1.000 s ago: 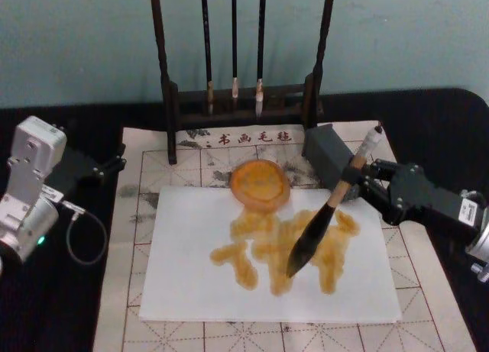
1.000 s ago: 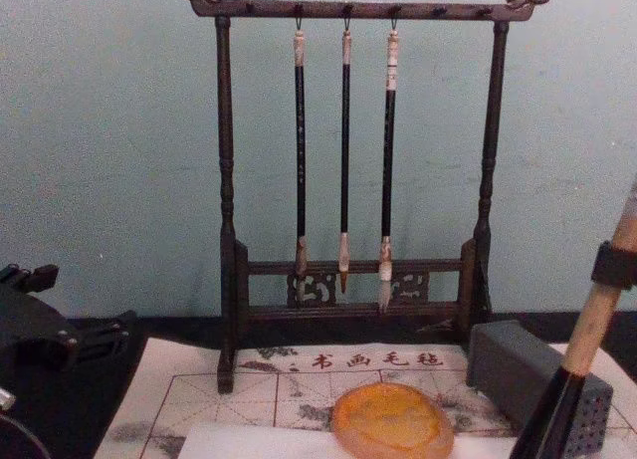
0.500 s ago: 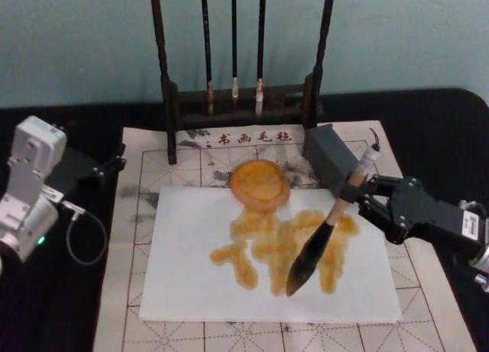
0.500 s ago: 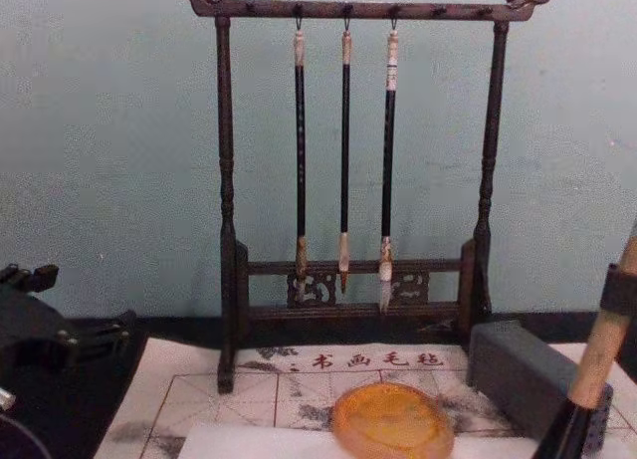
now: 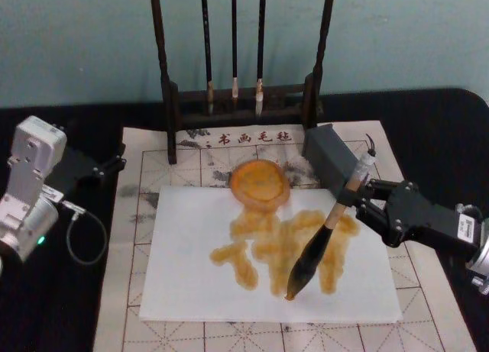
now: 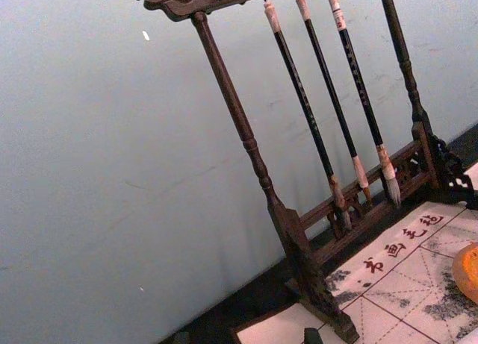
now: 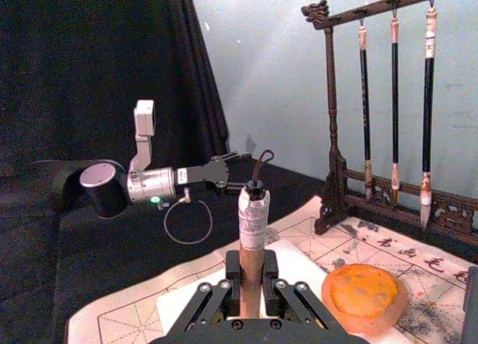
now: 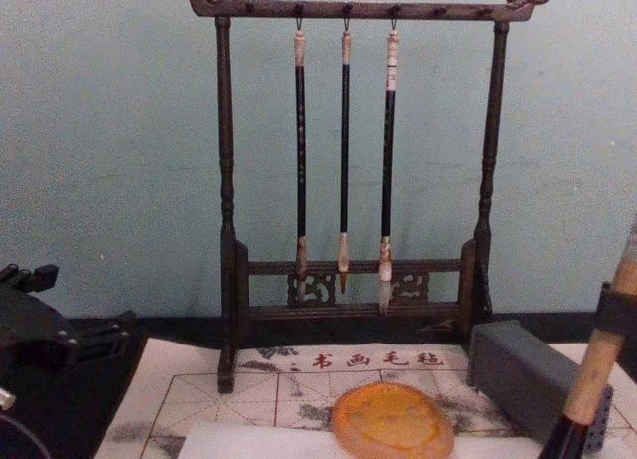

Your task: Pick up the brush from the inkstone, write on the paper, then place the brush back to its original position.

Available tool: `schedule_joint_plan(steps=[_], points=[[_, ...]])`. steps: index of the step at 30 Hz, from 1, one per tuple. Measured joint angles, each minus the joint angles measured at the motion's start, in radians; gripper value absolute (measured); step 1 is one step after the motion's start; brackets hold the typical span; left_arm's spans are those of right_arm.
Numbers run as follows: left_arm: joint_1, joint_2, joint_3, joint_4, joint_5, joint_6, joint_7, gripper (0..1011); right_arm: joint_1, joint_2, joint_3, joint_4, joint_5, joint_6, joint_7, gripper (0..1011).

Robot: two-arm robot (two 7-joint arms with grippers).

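I see a black table [image 5: 432,127]; a beige grid mat [image 5: 126,306] lies on it, a brush rack [image 5: 280,106] at the mat's far edge.

**Chest view.** A dark wooden rack [image 8: 227,180] was seen at centre, with three thin brushes [image 8: 344,150] hung from its top bar. Before it, the inkstone [image 8: 391,420] was set at the far edge of the paper [image 8: 249,441], on a gridded mat [image 8: 199,399]. A grey block [image 8: 523,369] was placed to the right. At the right edge, the brush [image 8: 595,374] was held tilted by the right tool [image 8: 621,325].

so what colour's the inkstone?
Orange-amber and glossy; the inkstone shows best in the head view.
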Motion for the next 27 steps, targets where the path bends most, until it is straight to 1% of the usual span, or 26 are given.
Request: schedule_joint_plan(steps=[8, 14, 27], points=[[0.0, 0.0, 0.0, 0.0, 0.0, 0.0, 0.0, 1001, -0.015, 0.011, 0.01, -0.009, -0.005, -0.006, -0.01, 192], [0.0, 0.0, 0.0, 0.0, 0.0, 0.0, 0.0, 1001, -0.041, 0.024, 0.033, -0.024, -0.005, -0.015, -0.022, 192], [0.0, 0.0, 0.0, 0.0, 0.0, 0.0, 0.0, 1001, -0.079, 0.041, 0.069, -0.038, -0.001, -0.022, -0.031, 192]])
